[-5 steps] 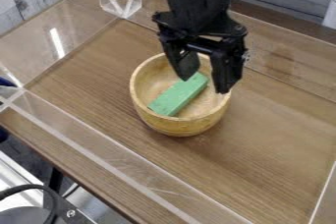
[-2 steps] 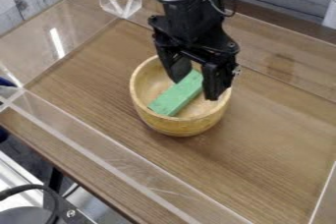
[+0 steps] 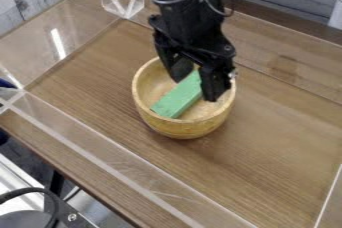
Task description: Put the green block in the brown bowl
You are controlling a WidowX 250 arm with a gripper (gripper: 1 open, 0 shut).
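Note:
The brown bowl sits near the middle of the wooden table. Inside it lies the green block, slanted, with its upper end leaning toward the bowl's far rim. My black gripper hangs directly over the bowl, pointing steeply down. Its fingers stand apart on either side of the block's upper end, and I see no pinch on it. The gripper is open. The block's upper end is partly hidden behind the fingers.
Clear acrylic walls fence the wooden tabletop on all sides. A clear plastic bracket stands at the back left corner. A dark cable loop lies off the table at the bottom left.
The gripper has drifted slightly left over the bowl and stayed open. The green block lies in the bowl as before.

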